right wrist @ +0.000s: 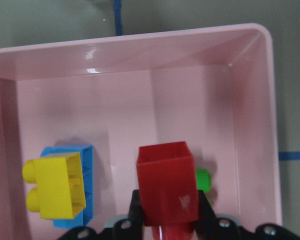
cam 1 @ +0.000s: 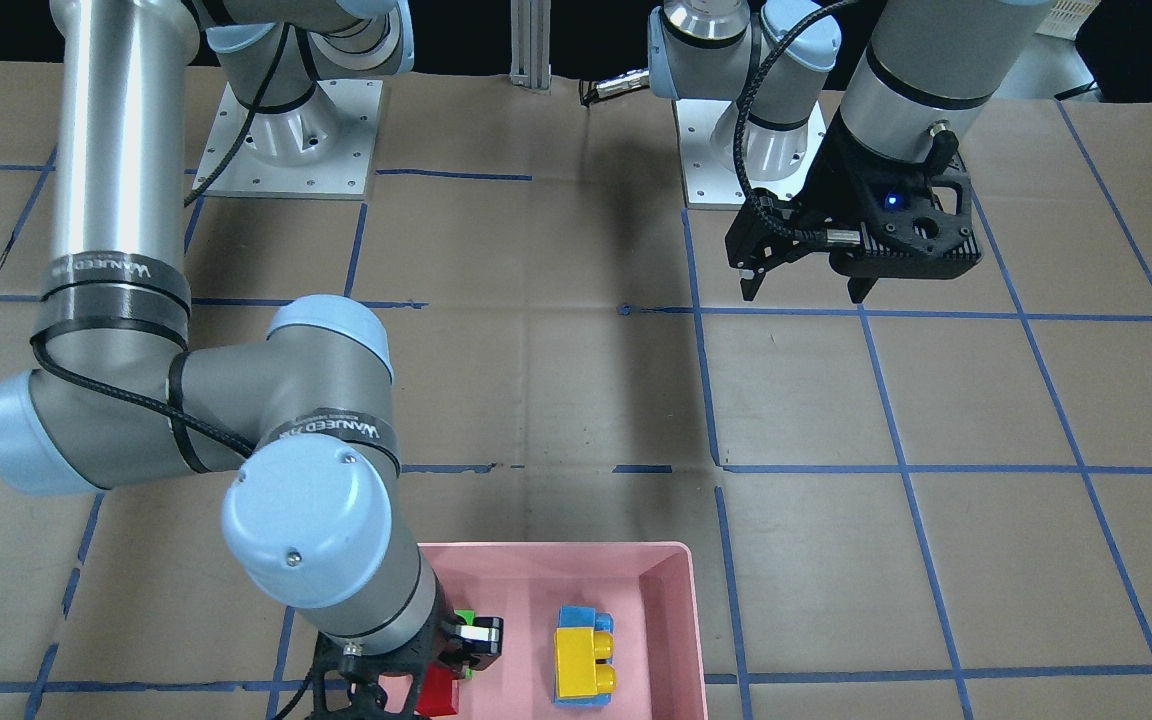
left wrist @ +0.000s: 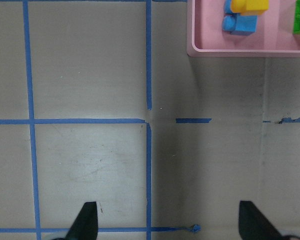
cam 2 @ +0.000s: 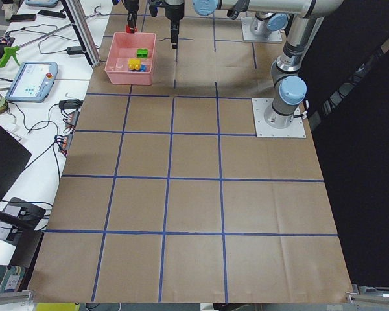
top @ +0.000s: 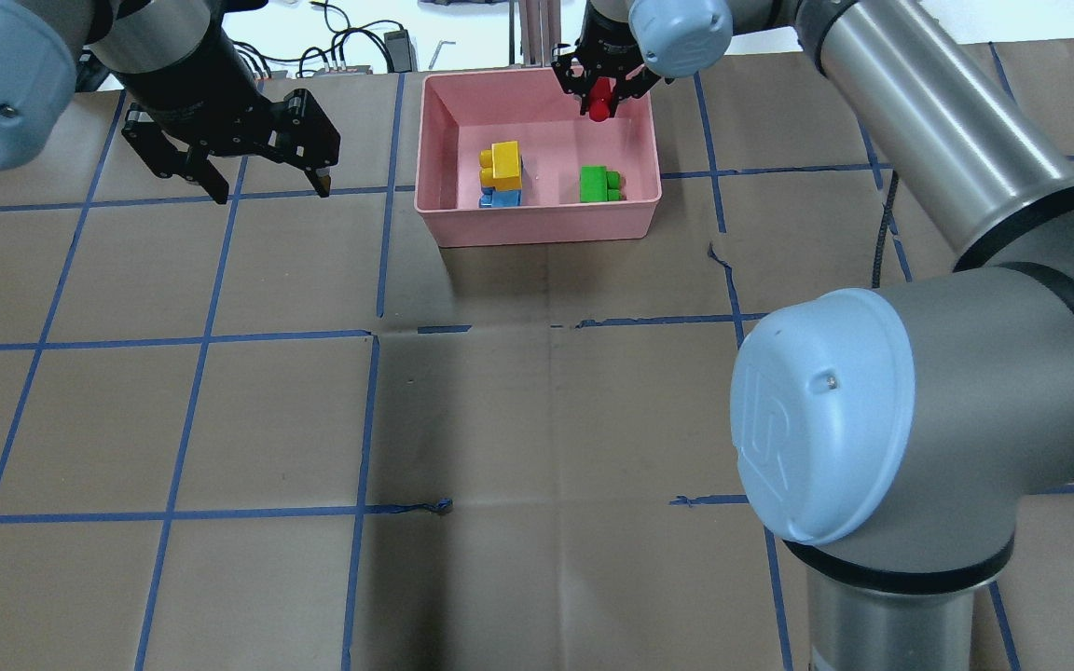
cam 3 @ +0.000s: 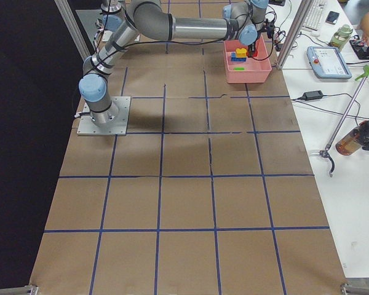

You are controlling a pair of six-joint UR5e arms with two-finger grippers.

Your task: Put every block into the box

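Note:
The pink box [top: 537, 225] stands at the table's far side. Inside it, the yellow brick [top: 504, 158] rests on the blue brick [top: 500, 197], and the green brick [top: 598, 183] lies to their right. My right gripper [top: 600, 101] is shut on the red brick [right wrist: 167, 190] and holds it above the box's far part, over the green brick [right wrist: 204, 180]. My left gripper [top: 271, 194] is open and empty, hovering above the table to the left of the box. The left wrist view shows the box's corner [left wrist: 240, 49] with the blue brick [left wrist: 240, 24].
Brown paper with blue tape lines [top: 369, 419] covers the table. The arms' base plates [cam 1: 286, 140] stand on the robot's side. Cables and devices [cam 2: 32, 78] lie on the white bench beyond the box. My right forearm [top: 919, 112] reaches over the table's right side.

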